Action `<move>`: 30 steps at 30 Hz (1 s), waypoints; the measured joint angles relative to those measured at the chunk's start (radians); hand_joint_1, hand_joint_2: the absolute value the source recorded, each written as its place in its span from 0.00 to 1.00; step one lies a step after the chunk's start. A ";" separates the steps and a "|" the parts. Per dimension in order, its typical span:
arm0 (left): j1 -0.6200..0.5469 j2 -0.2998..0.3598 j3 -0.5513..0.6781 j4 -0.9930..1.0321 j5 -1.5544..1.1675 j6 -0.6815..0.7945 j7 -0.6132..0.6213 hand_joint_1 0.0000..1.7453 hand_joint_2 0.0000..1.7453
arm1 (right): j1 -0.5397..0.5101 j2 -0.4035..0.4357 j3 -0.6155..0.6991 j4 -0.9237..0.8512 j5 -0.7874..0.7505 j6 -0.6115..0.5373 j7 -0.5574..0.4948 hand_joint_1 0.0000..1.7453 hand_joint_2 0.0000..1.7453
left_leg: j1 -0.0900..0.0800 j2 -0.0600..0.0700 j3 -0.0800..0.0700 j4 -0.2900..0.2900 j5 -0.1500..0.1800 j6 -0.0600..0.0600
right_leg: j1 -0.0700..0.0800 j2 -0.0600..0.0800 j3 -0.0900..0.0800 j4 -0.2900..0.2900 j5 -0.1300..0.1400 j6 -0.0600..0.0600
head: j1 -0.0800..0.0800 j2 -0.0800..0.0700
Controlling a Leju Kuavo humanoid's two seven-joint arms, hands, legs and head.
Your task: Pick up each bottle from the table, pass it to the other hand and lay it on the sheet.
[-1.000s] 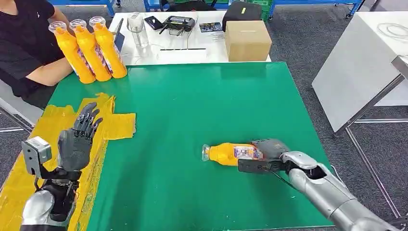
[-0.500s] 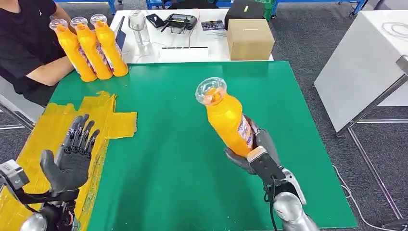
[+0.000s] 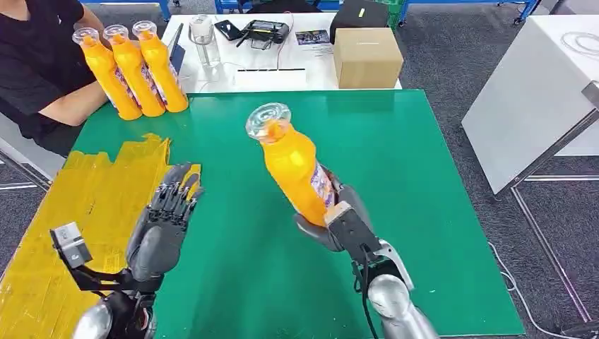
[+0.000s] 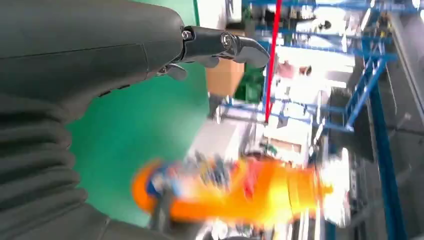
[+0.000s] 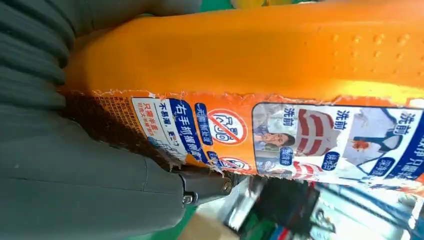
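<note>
The right hand [image 3: 337,222] gripped an orange bottle [image 3: 293,168] by its lower part and held it in the air above the green bench [image 3: 424,212]. The long axis of the bottle was tilted, with the clear cap at about 11 o'clock from the grip. The left hand [image 3: 164,222] stood at about 9 o'clock from the bottle, apart from it, fingers spread and holding nothing. In my judgement the transfer depended on this gap: the free upper part of the bottle leaned toward the left hand, so this part was the natural place to take it.

The yellow sheet [image 3: 92,205] lay on the left part of the bench, under and behind the left hand, so that hand was nearer to it. Three other bottles [image 3: 131,67] stood together at the far left corner, beside a person's arm [image 3: 63,106].
</note>
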State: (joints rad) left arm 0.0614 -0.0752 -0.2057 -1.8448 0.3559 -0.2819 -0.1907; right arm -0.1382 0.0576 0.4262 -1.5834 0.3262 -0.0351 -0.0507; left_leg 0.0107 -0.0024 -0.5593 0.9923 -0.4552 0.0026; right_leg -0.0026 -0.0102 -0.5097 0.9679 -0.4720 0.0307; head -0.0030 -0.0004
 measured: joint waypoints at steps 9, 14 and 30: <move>-0.034 -0.008 -0.075 0.014 0.045 0.010 0.010 0.00 1.00 | -0.074 0.056 0.101 0.120 0.033 -0.013 0.023 1.00 1.00 | 0.000 0.000 0.000 0.000 0.000 0.000 | 0.000 0.000 0.000 0.000 0.000 0.000 | 0.000 0.000; -0.037 -0.008 -0.085 0.019 0.047 0.010 0.010 0.00 1.00 | -0.085 0.066 0.120 0.146 0.035 -0.014 0.024 1.00 1.00 | 0.000 0.000 0.000 0.000 0.000 0.000 | 0.000 0.000 0.000 0.000 0.000 0.000 | 0.000 0.000; -0.033 -0.006 -0.064 0.026 0.092 0.011 0.015 0.00 1.00 | -0.108 0.073 0.225 0.173 0.214 -0.044 0.076 1.00 1.00 | 0.000 0.001 0.000 0.000 0.000 0.000 | 0.000 0.000 -0.001 0.000 0.000 0.000 | 0.000 0.000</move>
State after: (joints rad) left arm 0.0288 -0.0816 -0.2694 -1.8193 0.4478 -0.2705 -0.1755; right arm -0.2465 0.1308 0.6511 -1.4099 0.5401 -0.0794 0.0248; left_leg 0.0107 -0.0018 -0.5596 0.9922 -0.4553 0.0026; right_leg -0.0026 -0.0098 -0.5102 0.9680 -0.4721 0.0305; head -0.0034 -0.0004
